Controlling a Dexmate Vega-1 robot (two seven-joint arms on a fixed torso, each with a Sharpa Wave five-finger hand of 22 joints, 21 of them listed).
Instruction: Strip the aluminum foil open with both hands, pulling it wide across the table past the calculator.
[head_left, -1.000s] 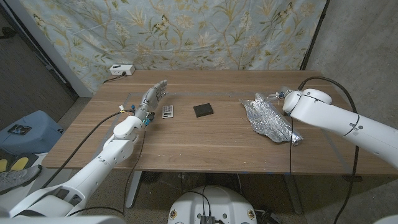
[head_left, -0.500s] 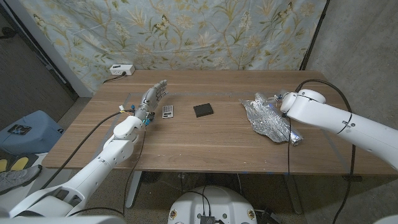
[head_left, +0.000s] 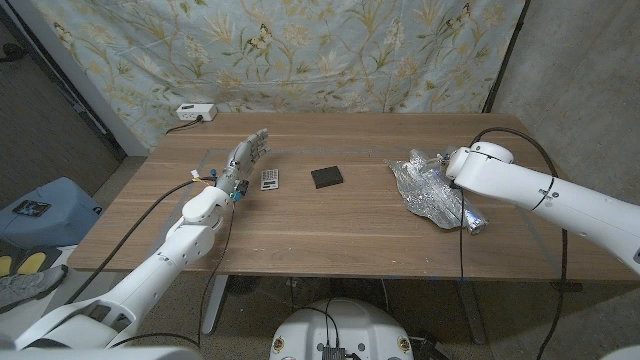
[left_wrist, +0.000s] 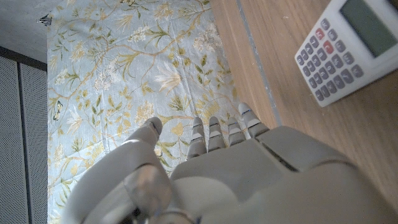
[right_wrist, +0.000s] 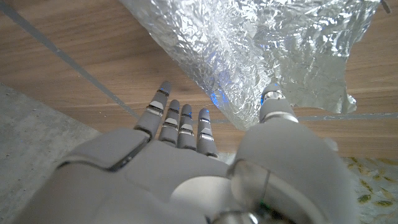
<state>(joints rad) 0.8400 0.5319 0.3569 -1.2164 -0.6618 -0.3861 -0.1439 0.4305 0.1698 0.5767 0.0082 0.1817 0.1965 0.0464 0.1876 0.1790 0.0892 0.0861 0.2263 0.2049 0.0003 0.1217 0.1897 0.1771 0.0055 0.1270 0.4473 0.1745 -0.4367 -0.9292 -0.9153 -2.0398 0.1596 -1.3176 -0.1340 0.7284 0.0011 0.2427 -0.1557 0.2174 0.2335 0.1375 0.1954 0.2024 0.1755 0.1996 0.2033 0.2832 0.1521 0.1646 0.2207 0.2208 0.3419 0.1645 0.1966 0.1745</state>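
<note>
I see the aluminum foil (head_left: 430, 190) lying crumpled on the right side of the wooden table (head_left: 330, 225), a long wrinkled sheet whose long axis runs from the far middle of that side toward the near right edge, where it ends in a tighter twisted wad. My right hand (head_left: 447, 160) sits at the foil's far end, mostly hidden behind the right forearm in the head view. From the right wrist camera, the right hand's fingers (right_wrist: 180, 121) reach out straight and close together just short of the foil (right_wrist: 261, 56), while the thumb stands apart with its tip against or just over the sheet's edge; I cannot tell whether it actually touches. Nothing is clasped in that hand.

The calculator (head_left: 270, 179) lies on the left half of the table, well apart from the foil, with a small black square object (head_left: 327, 177) between them. My left hand (head_left: 246, 158) stands just beside the calculator on its left, fingers extended and slightly spread, holding nothing. The left wrist camera shows the calculator (left_wrist: 348, 46) near those fingertips (left_wrist: 214, 127), not touching.
</note>
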